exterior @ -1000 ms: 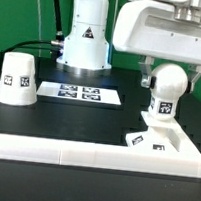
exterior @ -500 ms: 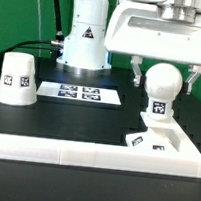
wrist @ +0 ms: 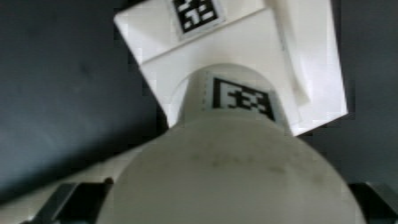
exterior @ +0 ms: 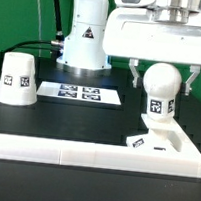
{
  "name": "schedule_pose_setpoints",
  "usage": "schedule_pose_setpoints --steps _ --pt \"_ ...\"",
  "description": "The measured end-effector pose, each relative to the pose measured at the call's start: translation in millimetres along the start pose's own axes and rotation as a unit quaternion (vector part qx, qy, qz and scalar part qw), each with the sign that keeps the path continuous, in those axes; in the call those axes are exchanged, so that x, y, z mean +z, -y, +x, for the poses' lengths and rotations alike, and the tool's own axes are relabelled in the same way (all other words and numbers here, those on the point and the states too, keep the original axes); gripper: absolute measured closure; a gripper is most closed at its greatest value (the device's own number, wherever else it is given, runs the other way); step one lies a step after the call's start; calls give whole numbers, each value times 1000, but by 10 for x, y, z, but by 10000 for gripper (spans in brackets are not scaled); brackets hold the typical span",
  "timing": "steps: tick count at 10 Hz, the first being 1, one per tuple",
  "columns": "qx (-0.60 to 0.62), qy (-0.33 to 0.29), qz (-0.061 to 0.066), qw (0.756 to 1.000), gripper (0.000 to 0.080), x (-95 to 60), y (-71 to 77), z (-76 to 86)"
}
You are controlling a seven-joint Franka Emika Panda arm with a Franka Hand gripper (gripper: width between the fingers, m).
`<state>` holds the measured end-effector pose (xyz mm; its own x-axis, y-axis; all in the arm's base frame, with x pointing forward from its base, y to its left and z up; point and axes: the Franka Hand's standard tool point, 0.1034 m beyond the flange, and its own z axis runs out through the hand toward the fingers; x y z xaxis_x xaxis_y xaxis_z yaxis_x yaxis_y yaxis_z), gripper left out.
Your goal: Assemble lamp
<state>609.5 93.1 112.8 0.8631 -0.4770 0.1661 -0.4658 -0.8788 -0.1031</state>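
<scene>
Arm: vertical, gripper [exterior: 163, 82] astride round white plastic bulb [exterior: 160, 97]
Jaws: closed, holding the bulb
Around: white cone shade [exterior: 17, 78] at bulb's 9 o'clock

boxy white tool [exterior: 164, 83], silver fingers [exterior: 137, 73] (thin), white logo-marked pedestal [exterior: 83, 38]

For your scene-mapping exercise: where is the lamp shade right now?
The shade stands at the exterior view's left, just beside the marker board, well apart from the bulb and base at the exterior view's right.
</scene>
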Motion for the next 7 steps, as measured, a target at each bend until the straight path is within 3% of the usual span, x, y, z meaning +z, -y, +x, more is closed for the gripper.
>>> schedule_pose_setpoints --steps 4,7 --pt "173 51 -5 984 222 24 4 -15" --pt "295 82 -17 952 222 44 45 -32"
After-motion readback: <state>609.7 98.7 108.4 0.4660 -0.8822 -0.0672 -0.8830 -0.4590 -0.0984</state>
